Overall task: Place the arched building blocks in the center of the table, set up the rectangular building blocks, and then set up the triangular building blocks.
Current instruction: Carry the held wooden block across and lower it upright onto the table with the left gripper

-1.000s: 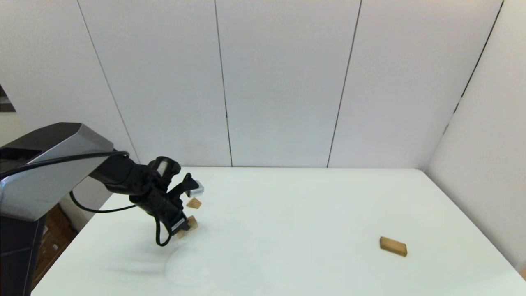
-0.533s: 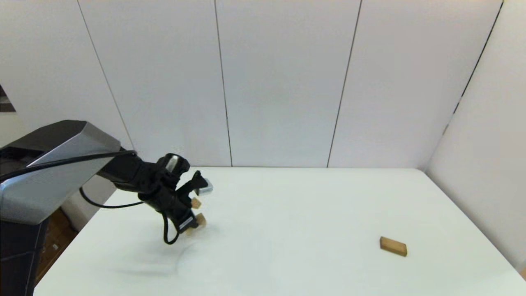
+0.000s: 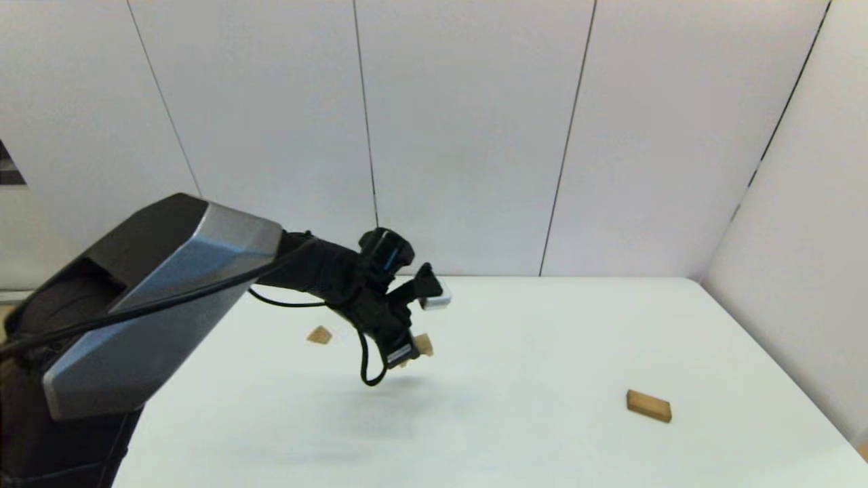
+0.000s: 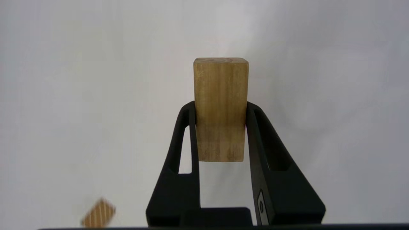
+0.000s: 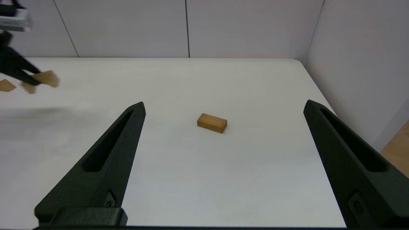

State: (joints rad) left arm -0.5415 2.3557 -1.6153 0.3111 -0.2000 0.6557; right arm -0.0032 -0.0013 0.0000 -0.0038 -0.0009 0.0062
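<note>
Since a second ago the left gripper (image 3: 412,352) has carried the arch (image 3: 422,344) off the table's (image 3: 542,440) left side toward the middle; the wedge (image 3: 319,335) stayed put and is now uncovered, well behind. Fingers (image 4: 255,134) are clamped on the arch's two long sides, and the block is off the surface.

Step in hand: centering the arch, first of three. Looks slightly short of center, so next is a bit more travel rightward, then lower and set it down legs-down before releasing; I can't tell from here which way the notch faces.

The slab (image 3: 649,405) lies flat, far right, well apart. Right gripper (image 5: 223,105) is parked on the robot's side of the slab, jaws spread wide, holding nothing. Nothing blocks the drop zone.
</note>
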